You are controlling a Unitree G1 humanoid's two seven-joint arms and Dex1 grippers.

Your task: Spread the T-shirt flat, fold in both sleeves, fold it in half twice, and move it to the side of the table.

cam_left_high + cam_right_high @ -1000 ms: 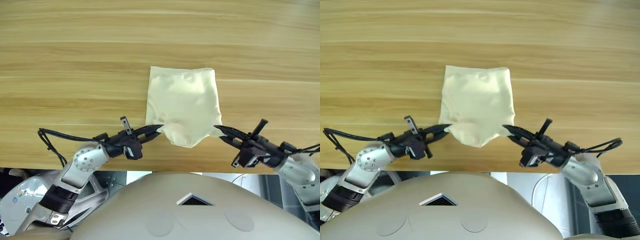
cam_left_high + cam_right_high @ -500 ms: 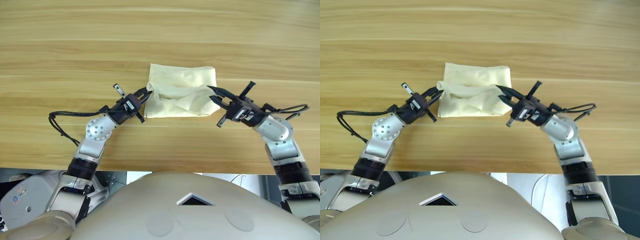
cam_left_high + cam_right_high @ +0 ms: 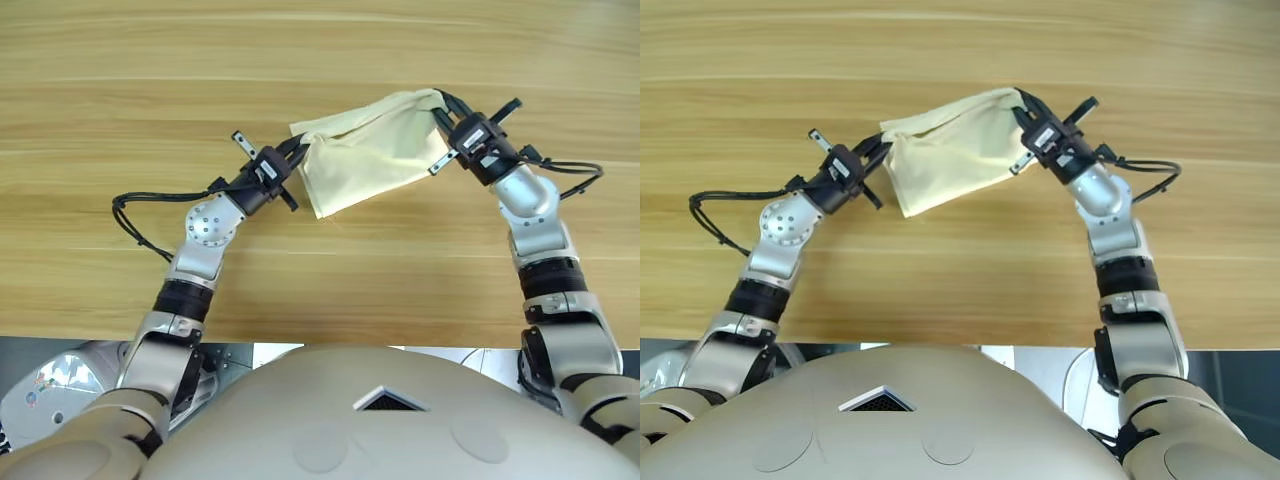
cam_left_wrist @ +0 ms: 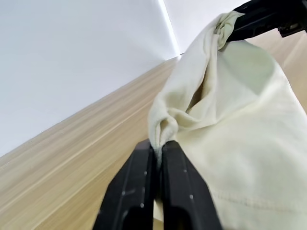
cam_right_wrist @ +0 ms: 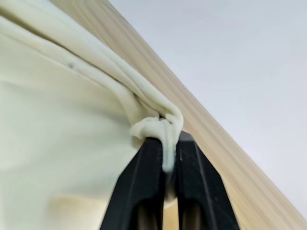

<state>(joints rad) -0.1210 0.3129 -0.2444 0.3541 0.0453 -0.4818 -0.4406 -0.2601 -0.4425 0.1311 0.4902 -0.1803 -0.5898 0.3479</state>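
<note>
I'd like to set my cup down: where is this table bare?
The table is bare beyond the T-shirt, left of the left gripper, and right of the right gripper. It is crowded mid-table, where both grippers hold the T-shirt between them.

Both eye views look forward and down from the head onto the table, sharing the whole T-shirt and both arms; the left wrist view looks along the left gripper from very near, across the T-shirt to the right gripper; the right wrist view sits as close behind its own fingers.
</note>
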